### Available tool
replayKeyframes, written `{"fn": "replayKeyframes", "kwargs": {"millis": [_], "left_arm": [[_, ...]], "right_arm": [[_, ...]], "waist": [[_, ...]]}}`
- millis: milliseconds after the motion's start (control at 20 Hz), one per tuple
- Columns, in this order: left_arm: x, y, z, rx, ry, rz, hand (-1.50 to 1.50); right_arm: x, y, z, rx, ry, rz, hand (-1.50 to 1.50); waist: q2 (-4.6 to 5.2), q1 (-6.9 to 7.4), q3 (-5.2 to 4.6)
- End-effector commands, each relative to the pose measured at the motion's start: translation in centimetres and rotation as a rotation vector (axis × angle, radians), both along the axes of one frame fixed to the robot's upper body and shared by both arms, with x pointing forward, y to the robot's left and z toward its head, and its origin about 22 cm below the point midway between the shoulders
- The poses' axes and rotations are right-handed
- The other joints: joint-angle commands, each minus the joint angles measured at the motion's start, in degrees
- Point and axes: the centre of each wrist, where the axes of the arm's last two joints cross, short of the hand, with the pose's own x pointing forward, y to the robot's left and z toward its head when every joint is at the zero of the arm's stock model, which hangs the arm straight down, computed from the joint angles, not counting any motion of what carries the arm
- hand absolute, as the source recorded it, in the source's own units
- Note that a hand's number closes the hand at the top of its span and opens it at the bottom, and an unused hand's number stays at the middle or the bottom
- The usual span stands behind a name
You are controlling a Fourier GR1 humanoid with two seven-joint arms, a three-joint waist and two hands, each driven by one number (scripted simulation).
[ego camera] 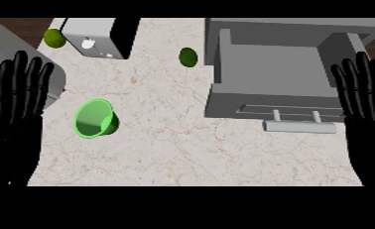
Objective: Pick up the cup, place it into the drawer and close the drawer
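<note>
The green cup is sitting on the counter toward the left, tilting so its mouth is facing up and outward, well apart from the grey drawer on the right. The drawer is standing pulled out with its handle pointing toward the robot, seemingly so the cup can go in before it is closed. The left robot hand is resting at the left edge, fingers straight and apart, holding nothing. The right robot hand is resting the same way at the right edge, beside the drawer. The left one is lying nearer the cup, so it is probably the one going to grasp it, passing in front of the dark green fruit lying farther back
</note>
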Motion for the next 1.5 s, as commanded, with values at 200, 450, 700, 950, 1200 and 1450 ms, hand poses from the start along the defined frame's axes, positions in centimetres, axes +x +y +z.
{"fn": "replayKeyframes", "kwargs": {"millis": [200,450,700,950,1200,1450], "left_arm": [[-0.3,1.9,-0.2,-0.008,0.076,-0.450,-1.50],[-1.4,4.6,-2.9,-0.200,0.293,-0.574,-1.50],[-2.3,9.3,-5.2,-0.234,0.326,-0.575,-1.50],[1.6,12.2,-8.6,-0.236,0.390,-0.495,-1.50],[1.0,12.6,-10.4,-0.168,0.385,-0.391,-1.50],[2.7,16.0,-12.6,-0.152,0.437,-0.318,-1.50]], "right_arm": [[0.7,-0.5,-0.8,0.012,-0.001,-0.050,-1.50],[-0.1,-0.6,-0.8,-0.094,0.074,0.005,-1.50],[0.5,-0.7,1.8,-0.085,0.074,0.015,-1.50],[1.6,-0.7,-1.3,-0.086,0.051,0.020,-1.50],[1.9,-1.6,-1.0,-0.090,0.033,0.010,-1.50],[0.8,-1.0,-1.4,-0.100,0.056,0.020,-1.50]], "waist": [[-3.10,-1.54,0.78],[-3.20,-1.50,0.83],[-3.21,-1.58,0.83],[-2.98,-2.13,0.85],[-3.09,-1.86,0.87],[-3.07,-2.26,0.85]]}}
